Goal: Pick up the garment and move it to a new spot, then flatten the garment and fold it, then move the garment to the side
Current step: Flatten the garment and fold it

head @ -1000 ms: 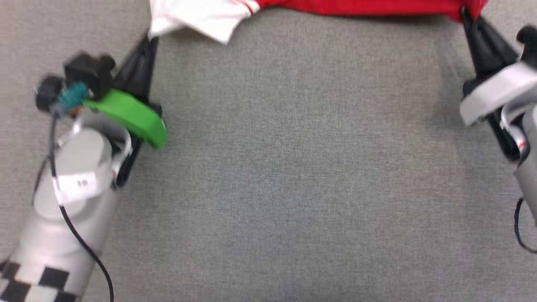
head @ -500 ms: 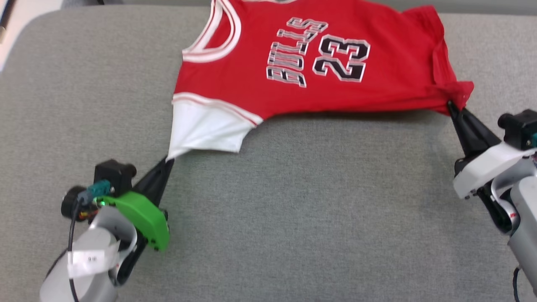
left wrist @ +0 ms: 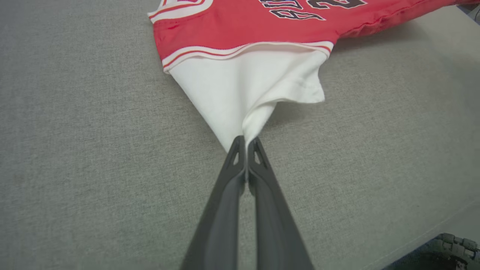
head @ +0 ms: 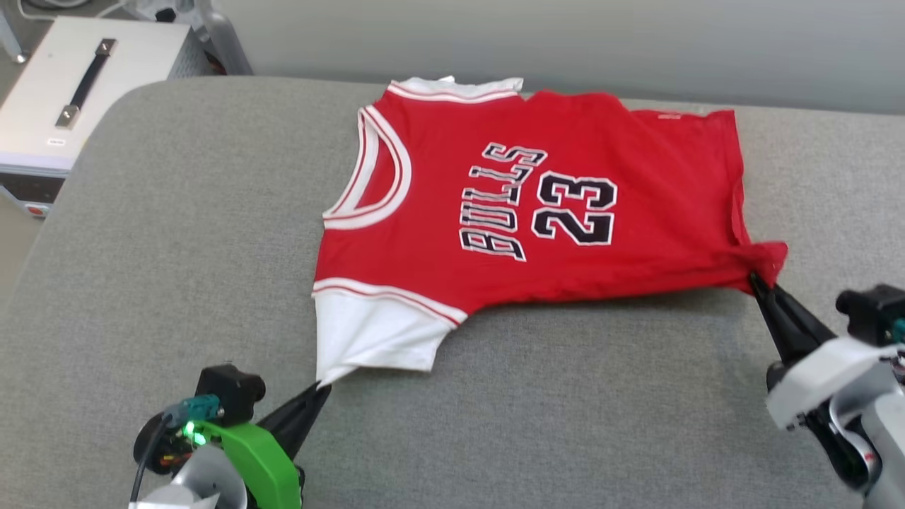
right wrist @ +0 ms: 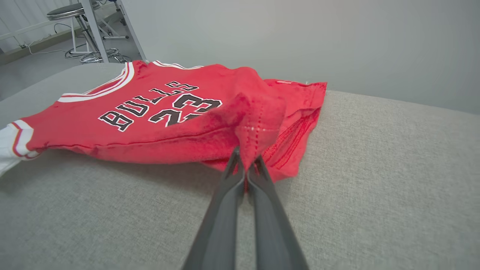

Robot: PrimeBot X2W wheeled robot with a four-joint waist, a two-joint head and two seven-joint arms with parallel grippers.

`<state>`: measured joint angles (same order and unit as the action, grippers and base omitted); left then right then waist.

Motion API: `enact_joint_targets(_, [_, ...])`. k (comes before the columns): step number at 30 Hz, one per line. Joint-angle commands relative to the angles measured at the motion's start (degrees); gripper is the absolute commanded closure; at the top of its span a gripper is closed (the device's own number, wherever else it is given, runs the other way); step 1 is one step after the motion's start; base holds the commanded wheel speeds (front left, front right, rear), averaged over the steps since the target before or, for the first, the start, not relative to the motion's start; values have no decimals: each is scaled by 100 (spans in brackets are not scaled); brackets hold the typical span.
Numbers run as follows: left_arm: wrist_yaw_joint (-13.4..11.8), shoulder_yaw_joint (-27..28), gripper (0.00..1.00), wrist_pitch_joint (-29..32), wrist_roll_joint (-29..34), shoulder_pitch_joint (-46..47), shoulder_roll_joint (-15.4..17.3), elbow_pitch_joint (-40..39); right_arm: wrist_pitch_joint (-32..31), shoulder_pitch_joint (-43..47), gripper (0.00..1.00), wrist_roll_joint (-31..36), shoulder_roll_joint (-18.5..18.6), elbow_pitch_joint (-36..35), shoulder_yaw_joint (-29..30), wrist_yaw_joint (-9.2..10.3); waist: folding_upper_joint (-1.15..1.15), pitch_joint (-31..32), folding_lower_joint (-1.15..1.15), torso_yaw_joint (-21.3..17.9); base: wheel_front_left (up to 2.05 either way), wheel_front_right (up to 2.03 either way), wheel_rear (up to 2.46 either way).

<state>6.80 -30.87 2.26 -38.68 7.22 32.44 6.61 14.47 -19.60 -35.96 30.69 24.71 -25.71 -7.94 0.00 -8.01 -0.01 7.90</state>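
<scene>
on the grey cushion, the bulls jersey lies stretched; left gripper reaches low, clamped tight on its white sleeve. right gripper, angled inward, pinches the red hem corner.

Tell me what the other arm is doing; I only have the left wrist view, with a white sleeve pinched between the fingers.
Observer: The right gripper has its fingers shut on the bunched hem corner of the red jersey-style T-shirt with white short sleeves.
Operator: And the other sleeve?
Observer: Just a white strip of it peeks past the shirt's far edge.
Operator: Anything beside the grey cushioned surface?
Observer: A white case with a dark handle, off its far left corner.
</scene>
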Motion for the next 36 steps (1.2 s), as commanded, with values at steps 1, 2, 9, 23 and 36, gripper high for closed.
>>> enact_joint_targets(1, [-11,-2,100,100,-102,-171,85,-101,52,209,100,-85,56,-63,47,45,0,194,1,7,0,0,0])
enact_joint_targets(2, [-8,-19,100,174,-171,-241,112,-175,52,309,100,-111,82,-85,65,45,0,245,1,1,0,0,0])
enact_joint_targets(9, [38,-265,100,750,-711,-824,567,-929,52,1048,100,-375,185,-369,267,45,0,528,1,-52,0,0,0])
enact_joint_targets(23, [28,-321,100,1063,-1424,-1646,1191,-1943,-192,2474,100,-625,233,-1310,769,45,0,724,1,-97,0,0,0])
enact_joint_targets(36, [24,88,100,1046,-1272,-519,1186,-2075,-504,2275,100,-507,58,-1865,1109,45,0,382,1,-302,0,0,0])
